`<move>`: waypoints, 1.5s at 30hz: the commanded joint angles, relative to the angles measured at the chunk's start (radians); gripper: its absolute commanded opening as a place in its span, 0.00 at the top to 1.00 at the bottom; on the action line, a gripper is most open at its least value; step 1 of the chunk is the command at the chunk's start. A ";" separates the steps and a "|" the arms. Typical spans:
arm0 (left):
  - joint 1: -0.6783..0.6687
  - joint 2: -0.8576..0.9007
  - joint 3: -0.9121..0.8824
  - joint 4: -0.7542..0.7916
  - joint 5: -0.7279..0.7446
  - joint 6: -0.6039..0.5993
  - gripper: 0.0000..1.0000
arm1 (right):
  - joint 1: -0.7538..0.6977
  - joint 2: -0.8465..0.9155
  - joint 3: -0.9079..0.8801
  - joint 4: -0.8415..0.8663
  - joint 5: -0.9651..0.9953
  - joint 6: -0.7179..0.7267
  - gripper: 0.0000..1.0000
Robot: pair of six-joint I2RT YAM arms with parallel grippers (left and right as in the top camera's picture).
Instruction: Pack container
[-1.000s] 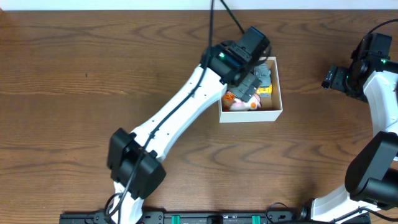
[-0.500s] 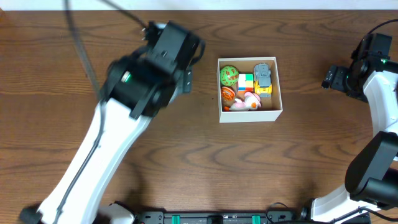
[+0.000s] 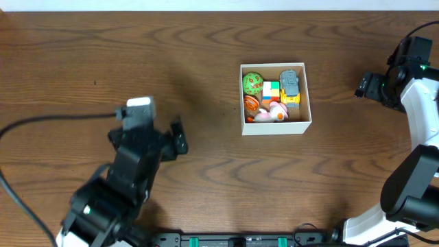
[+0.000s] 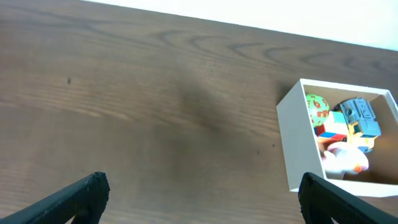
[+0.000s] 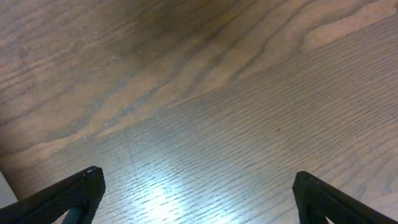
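The container (image 3: 274,127), a white-walled square box, stands right of the table's middle. Inside it lie a green ball (image 3: 252,83), a colour cube (image 3: 271,90), a grey and yellow truck (image 3: 290,86), an orange toy (image 3: 251,104) and a pink and white toy (image 3: 274,113). My left gripper (image 3: 178,137) hangs open and empty over bare wood, well to the left of the box. Its wrist view shows the container (image 4: 298,143) at the right edge, beyond the open left gripper (image 4: 199,193). My right gripper (image 3: 363,86) is open and empty, right of the box. Under the right gripper (image 5: 198,186) is only bare wood.
The dark wooden table (image 3: 82,68) stretches to the left and front of the box. My left arm's body (image 3: 116,192) covers the front left corner. The right arm (image 3: 418,137) runs along the right edge.
My left arm has swung away from above the container, back toward the front left, and the toys inside now show. The right arm has not moved.
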 commanded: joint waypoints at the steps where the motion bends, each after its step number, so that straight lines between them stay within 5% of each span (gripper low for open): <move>1: 0.000 -0.038 -0.053 -0.003 0.012 -0.053 0.02 | -0.005 0.005 -0.003 0.001 0.000 0.018 0.01; 7: -0.001 -0.033 -0.059 -0.115 0.016 -0.055 0.02 | -0.005 0.005 -0.003 0.001 0.000 0.018 0.01; 25: 0.022 0.005 -0.108 -0.077 0.038 -0.068 0.02 | -0.005 0.005 -0.003 0.001 -0.001 0.018 0.01; 29: 0.078 -0.064 -0.194 0.051 0.047 -0.058 0.02 | -0.005 0.005 -0.003 0.001 -0.001 0.018 0.01; 40: 0.385 -0.462 -0.690 0.525 0.359 0.091 0.02 | -0.005 0.005 -0.003 0.001 -0.001 0.018 0.01; 45: 0.448 -0.595 -0.782 0.594 0.402 0.135 0.02 | -0.005 0.005 -0.003 0.001 0.000 0.018 0.01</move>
